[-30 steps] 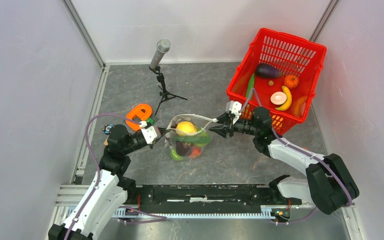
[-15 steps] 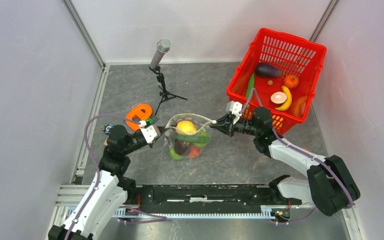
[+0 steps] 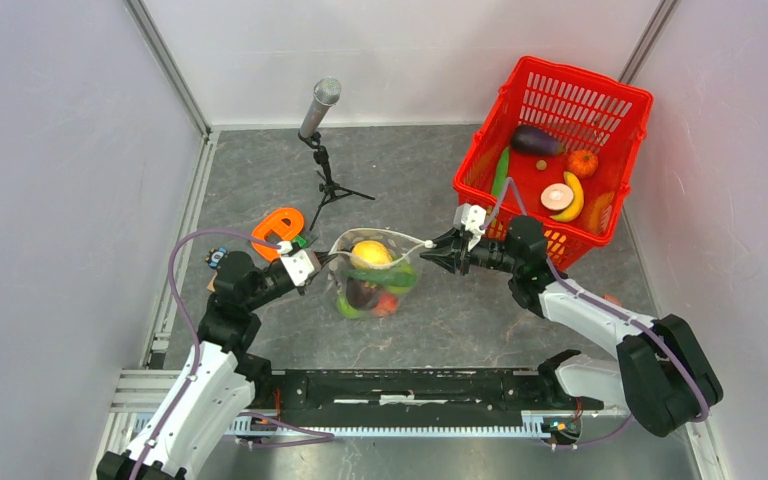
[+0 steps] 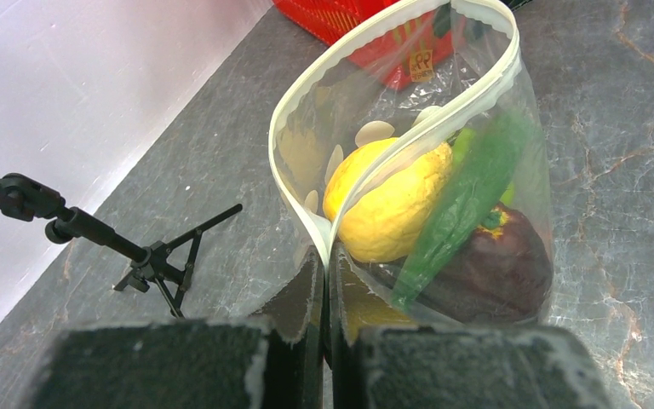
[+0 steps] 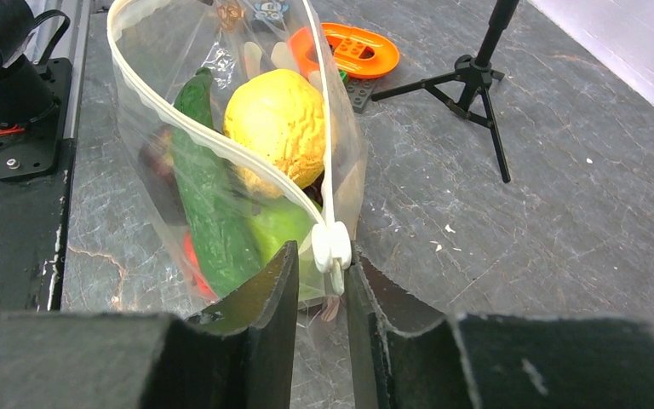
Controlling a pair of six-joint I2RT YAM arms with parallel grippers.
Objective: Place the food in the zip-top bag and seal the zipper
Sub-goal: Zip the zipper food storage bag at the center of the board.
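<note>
Colleague: Where is the food now?

Me: In the bag (image 3: pixel 380 233). It stands on the counter (image 3: pixel 480 320) between my two arms. Through the clear wall I see the lemon (image 5: pixel 277 119), the long green vegetable (image 5: pixel 209 213), one dark fruit (image 4: pixel 502 264) and something red low down. More toys lie in the red basket (image 3: pixel 585 75), well apart.

Colleague: And your tools?

Me: My left tool (image 4: pixel 324 285) is closed tight on one end of the zipper (image 4: pixel 294 145). My right tool (image 5: pixel 322 264) is at the other end, jaws a little parted, with the white slider (image 5: pixel 332 245) between them. One jaw touches the slider. On the other side I see a thin gap, so I judge it is not pinched yet.

Colleague: The mouth is open?

Me: Yes, wide, like a loop.

Colleague: How to close it well, then?

Me: First I should shut the right tool squarely on the slider, not on the film. Then the left tool must hold firm as the anchor. The right one should draw the slider along the strip toward the left, in a straight line, with the strip stretched. With a slack strip the slider may jam or the bag may tip. The lemon sits near the mouth and could get in the way.
</note>
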